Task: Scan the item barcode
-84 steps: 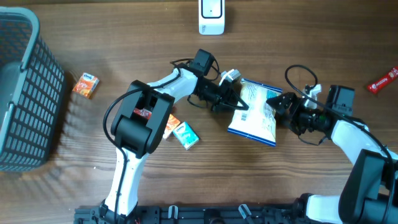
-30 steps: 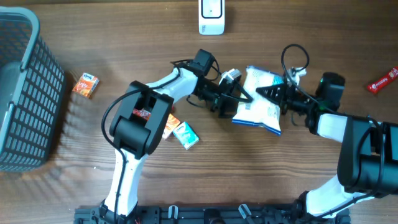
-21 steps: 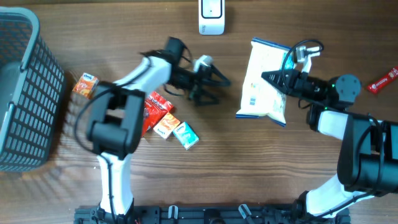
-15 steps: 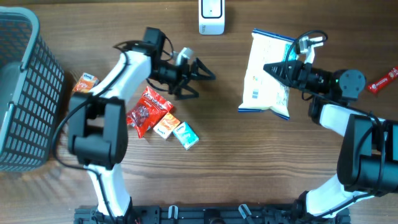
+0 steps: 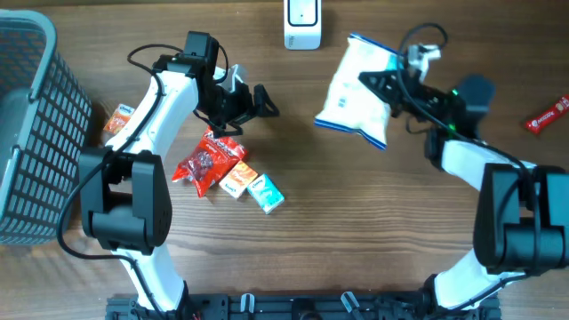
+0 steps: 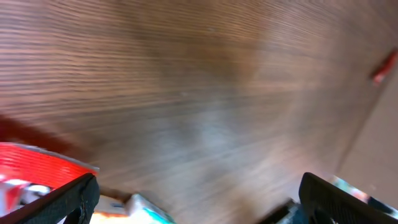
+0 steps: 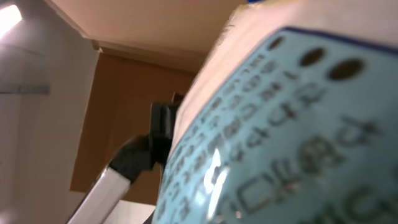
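The item is a white and light-blue snack bag (image 5: pixel 354 89), held off the table just right of the white scanner (image 5: pixel 302 24) at the back edge. My right gripper (image 5: pixel 380 86) is shut on the bag's right side. In the right wrist view the bag's printed blue face (image 7: pixel 298 124) fills the lower right of the frame and hides the fingers. No barcode shows. My left gripper (image 5: pixel 256 100) hangs open and holds nothing, well to the left of the bag and above a red packet (image 5: pixel 203 160). In the left wrist view, my left gripper (image 6: pixel 199 180) has its black fingers (image 6: pixel 68 199) spread wide over bare wood.
A dark mesh basket (image 5: pixel 36 133) stands at the far left with an orange box (image 5: pixel 122 122) beside it. An orange box (image 5: pixel 236 180) and a teal box (image 5: pixel 265 193) lie by the red packet (image 6: pixel 31 168). A red bar (image 5: pixel 547 114) lies at the far right.
My left gripper let go of the bag, opened wide and drew back to the left. My right gripper lifted the bag and carried it up and left toward the scanner.
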You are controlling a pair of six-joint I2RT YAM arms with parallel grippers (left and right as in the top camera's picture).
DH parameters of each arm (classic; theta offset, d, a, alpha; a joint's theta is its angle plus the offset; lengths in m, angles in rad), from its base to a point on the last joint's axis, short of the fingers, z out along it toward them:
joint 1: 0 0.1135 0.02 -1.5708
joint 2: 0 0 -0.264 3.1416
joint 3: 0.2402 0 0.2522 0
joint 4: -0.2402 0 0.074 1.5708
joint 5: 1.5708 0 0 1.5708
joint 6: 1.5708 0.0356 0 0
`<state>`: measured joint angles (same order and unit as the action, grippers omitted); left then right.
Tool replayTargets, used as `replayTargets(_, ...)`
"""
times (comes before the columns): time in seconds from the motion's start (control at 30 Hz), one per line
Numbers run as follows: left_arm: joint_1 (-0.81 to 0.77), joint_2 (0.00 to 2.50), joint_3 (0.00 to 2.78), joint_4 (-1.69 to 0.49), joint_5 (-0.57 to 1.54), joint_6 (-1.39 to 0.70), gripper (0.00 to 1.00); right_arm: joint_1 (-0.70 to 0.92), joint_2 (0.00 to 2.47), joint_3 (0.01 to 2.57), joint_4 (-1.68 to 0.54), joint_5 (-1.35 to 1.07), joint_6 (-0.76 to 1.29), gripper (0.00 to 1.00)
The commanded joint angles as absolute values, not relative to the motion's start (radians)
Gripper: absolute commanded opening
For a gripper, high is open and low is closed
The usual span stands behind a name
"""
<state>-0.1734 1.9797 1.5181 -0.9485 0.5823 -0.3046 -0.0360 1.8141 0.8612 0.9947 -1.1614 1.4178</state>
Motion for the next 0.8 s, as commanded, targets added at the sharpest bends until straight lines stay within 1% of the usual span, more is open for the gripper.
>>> replayTargets(0.0,-0.169,1.965,1.517,-0.955,0.51,-0.292,1.0,0.005,1.81,1.037,0.815,-1.073,1.203,0.05)
replayTargets(0.1,-0.169,1.965,1.517,-0.959,0.415,-0.292,1.0,0.023,1.81,1.162,0.595,-1.082,1.02,0.05)
replayTargets(0.17,-0.169,1.965,1.517,-0.963,0.294,-0.292,1.0,0.03,1.81,1.222,0.505,-1.101,0.91,0.05)
replayTargets(0.23,-0.169,1.965,1.517,-0.963,0.221,-0.292,1.0,0.034,1.81,1.249,0.459,-1.103,0.875,0.05)
replayTargets(0.3,-0.169,1.965,1.517,-0.962,0.182,-0.292,1.0,0.04,1.81,1.251,0.46,-1.11,0.846,0.05)
replayTargets(0.43,-0.169,1.965,1.517,-0.962,0.176,-0.292,1.0,0.064,1.81,1.251,0.454,-1.112,0.787,0.05)
replayTargets(0.7,-0.169,1.965,1.517,-0.951,0.177,-0.296,1.0,0.129,1.81,1.251,0.453,-0.979,0.737,0.05)
replayTargets(0.77,-0.169,1.965,1.517,-0.951,0.177,-0.296,1.0,0.143,1.81,1.253,0.445,-0.913,0.709,0.05)
